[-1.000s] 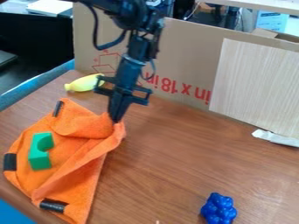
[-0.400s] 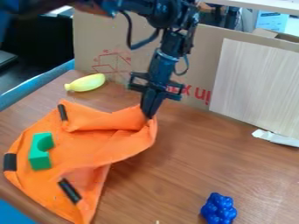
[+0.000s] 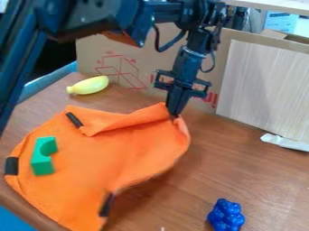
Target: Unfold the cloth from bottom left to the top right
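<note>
Clamps the far right edge of the orange cloth (image 3: 136, 158) between the fingers of the black gripper (image 3: 175, 115), toward the back of the table (image 3: 241, 176). Probably grips there to bring the folded part out toward the top right, as asked. As for the cloth, lies mostly open over the left part of the table, with a flap doubled over along the far edge, from the gripper to near a black strip (image 3: 74, 119). Seems nearly unfolded, but likely needs a little more pull and a release to lie flat. Bears a green block (image 3: 42, 167) near its left edge, perhaps by chance, though possibly useful as a weight against sliding. Lies apart from the yellow toy (image 3: 89, 85) and the blue toy (image 3: 227, 215), with little risk of snagging either.

Hard to make out the exact amount of fabric in the grip. Impossible to see under the flap. Blurred around the near strip (image 3: 107, 204), with a loose edge beside it. Cut off at the top and left in the case of the arm (image 3: 91, 18).
</note>
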Robot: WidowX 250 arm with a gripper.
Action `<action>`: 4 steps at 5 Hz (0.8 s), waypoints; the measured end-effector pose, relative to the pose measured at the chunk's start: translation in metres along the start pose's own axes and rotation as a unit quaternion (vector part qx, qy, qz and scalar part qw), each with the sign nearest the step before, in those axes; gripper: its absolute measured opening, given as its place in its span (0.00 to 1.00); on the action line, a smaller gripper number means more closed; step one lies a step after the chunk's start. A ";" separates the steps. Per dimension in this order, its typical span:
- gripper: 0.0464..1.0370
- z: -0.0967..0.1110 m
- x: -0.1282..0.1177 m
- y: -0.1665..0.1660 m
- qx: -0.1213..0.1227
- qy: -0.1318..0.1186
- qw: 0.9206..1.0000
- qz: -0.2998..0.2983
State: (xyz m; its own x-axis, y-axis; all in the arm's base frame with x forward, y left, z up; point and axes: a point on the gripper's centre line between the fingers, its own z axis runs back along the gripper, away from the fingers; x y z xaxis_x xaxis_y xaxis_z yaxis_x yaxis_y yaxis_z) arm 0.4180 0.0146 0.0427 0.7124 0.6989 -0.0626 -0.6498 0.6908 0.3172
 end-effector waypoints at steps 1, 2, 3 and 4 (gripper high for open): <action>0.02 -0.008 0.002 -0.006 0.003 0.003 1.000 0.007; 0.18 -0.010 0.001 -0.012 0.006 0.002 1.000 0.013; 0.43 -0.010 -0.002 -0.015 0.010 -0.003 1.000 0.006; 0.71 -0.036 -0.009 -0.016 0.016 0.005 1.000 -0.007</action>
State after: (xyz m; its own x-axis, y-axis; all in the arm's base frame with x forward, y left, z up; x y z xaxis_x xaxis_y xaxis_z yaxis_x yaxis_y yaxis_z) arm 0.4122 0.0044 0.0039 0.7183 0.6915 -0.0760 -0.6313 0.6939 0.3464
